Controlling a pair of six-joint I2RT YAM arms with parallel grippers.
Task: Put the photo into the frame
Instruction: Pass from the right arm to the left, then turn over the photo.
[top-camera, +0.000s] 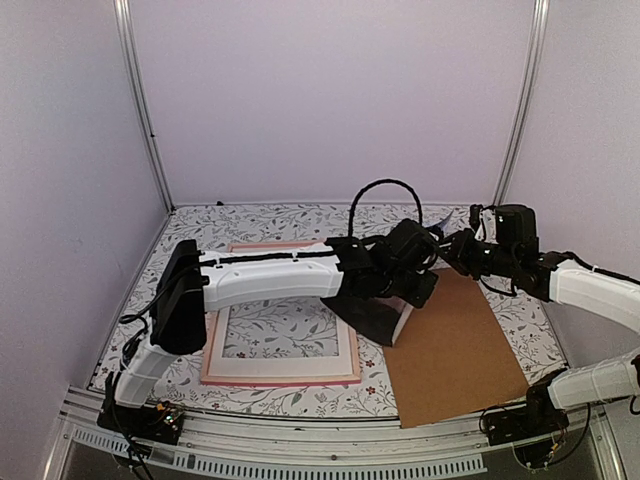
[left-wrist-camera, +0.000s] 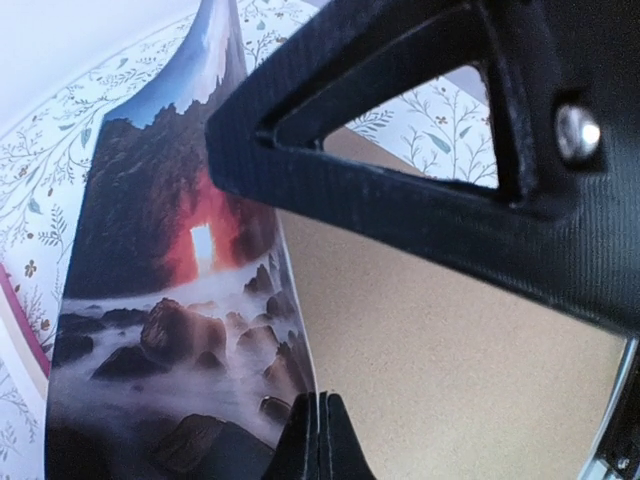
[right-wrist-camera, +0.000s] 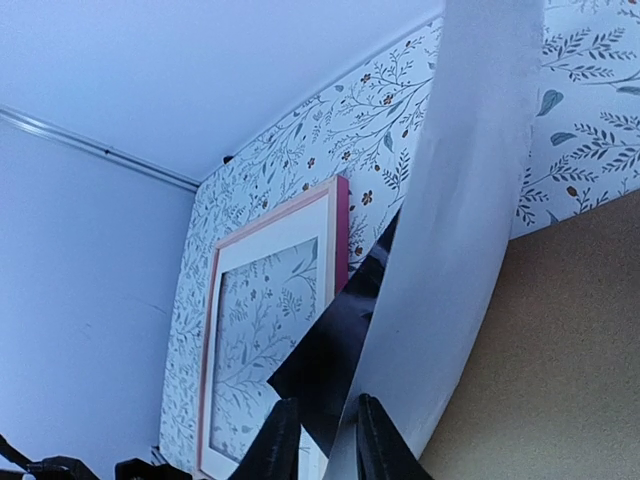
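**A:** Which step is being done?

**B:** The photo (top-camera: 370, 318) is being held up in the air, just past the frame's (top-camera: 280, 381) 3 o'clock edge. One edge is being pinched tight by the left fingers (left-wrist-camera: 305, 445). The right fingers (right-wrist-camera: 375, 445) are being held a little apart beside its white back, and no real pinch is being shown there.

**A:** What is being called for next?

**B:** Likely the photo is waiting to be carried toward 9 o'clock and laid flat inside the pink rails.

**A:** Is room being left?

**B:** Some. The frame is being crossed by the left arm. The brown board (top-camera: 455, 350) is lying at 4 o'clock. The photo is being bent, so a corner could get caught on a rail.
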